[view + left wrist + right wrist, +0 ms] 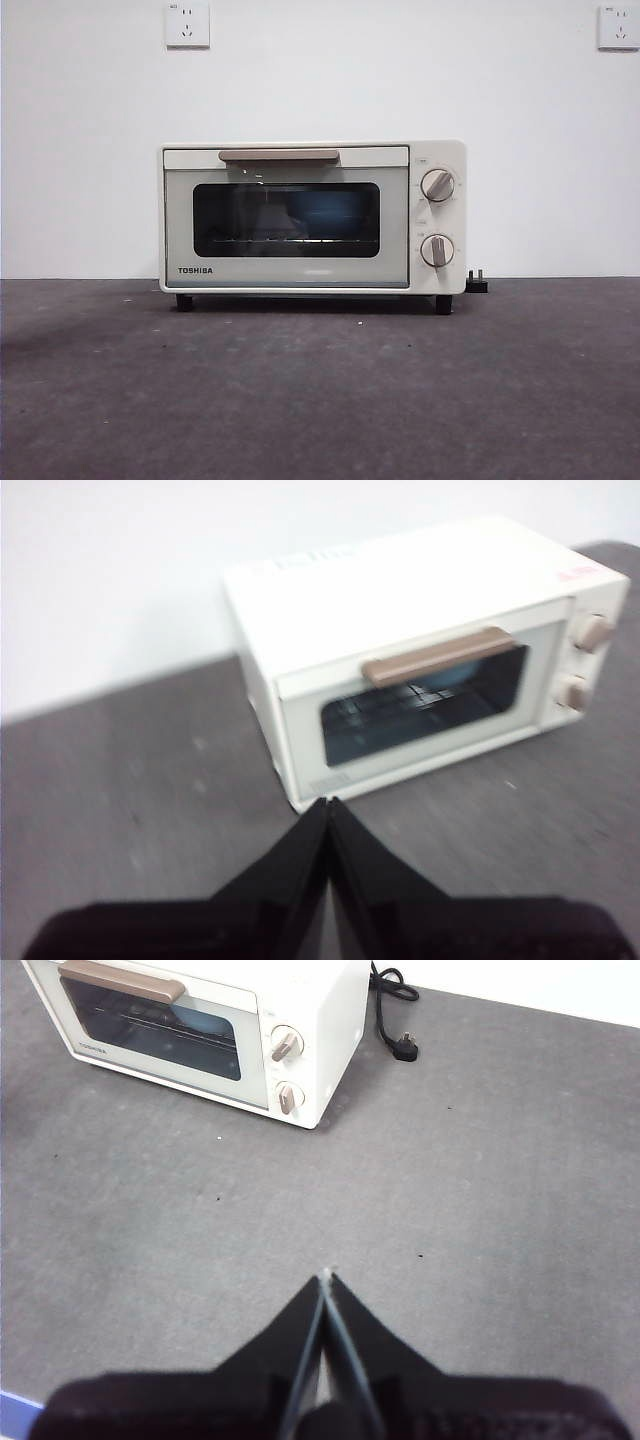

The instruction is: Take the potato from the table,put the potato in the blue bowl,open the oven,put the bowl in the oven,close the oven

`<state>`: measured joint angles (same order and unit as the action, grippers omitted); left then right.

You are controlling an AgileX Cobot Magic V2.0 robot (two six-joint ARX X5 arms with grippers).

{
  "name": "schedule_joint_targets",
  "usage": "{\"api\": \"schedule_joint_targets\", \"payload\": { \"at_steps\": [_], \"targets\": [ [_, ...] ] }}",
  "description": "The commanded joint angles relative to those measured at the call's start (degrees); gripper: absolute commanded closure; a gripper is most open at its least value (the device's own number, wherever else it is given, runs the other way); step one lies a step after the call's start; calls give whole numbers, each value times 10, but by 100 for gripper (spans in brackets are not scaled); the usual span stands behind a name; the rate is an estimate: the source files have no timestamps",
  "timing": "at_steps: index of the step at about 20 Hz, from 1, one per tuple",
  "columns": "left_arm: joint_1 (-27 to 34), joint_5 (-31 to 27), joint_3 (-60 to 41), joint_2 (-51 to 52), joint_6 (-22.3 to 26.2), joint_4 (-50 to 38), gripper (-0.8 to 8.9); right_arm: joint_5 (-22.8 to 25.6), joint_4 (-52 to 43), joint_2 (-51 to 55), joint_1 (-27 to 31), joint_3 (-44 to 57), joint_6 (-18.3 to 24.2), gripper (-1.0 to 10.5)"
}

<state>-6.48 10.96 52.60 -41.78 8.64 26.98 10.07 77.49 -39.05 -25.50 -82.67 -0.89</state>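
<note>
Cream oven door closed, left gripper and right gripper clenched empty, poised above grey table

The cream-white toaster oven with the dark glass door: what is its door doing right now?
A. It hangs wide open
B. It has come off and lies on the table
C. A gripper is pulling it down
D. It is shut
D. The door of the cream-white toaster oven sits flat against the front with its beige bar handle up at the top, and no gripper is touching it.
</note>
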Motion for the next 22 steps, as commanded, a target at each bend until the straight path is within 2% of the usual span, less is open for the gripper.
{"api": "schedule_joint_targets", "payload": {
  "at_steps": [1, 3, 5, 7, 12, 14, 17, 22],
  "targets": [
    [3, -3, -161, 88, 8, -174, 817, 0, 10, -1, 0, 4, -5, 946],
    [4, -13, -278, 171, -38, -287, 817, 0, 10, -2, 0, 4, -5, 946],
    [10, -27, -365, 243, -75, -330, 817, 0, 10, -2, 0, 4, -5, 946],
    [19, -26, -429, 291, -99, -324, 817, 0, 10, -2, 0, 4, -5, 946],
    [49, -27, -518, 366, -106, -308, 817, 0, 10, -2, 0, 4, -5, 946],
    [54, -35, -522, 396, -99, -250, 817, 0, 10, -2, 0, 4, -5, 946],
    [64, -76, -522, 416, -84, -176, 817, 0, 10, -2, 0, 4, -5, 946],
    [66, -80, -522, 416, -76, -170, 817, 0, 10, -2, 0, 4, -5, 946]
  ]
}}
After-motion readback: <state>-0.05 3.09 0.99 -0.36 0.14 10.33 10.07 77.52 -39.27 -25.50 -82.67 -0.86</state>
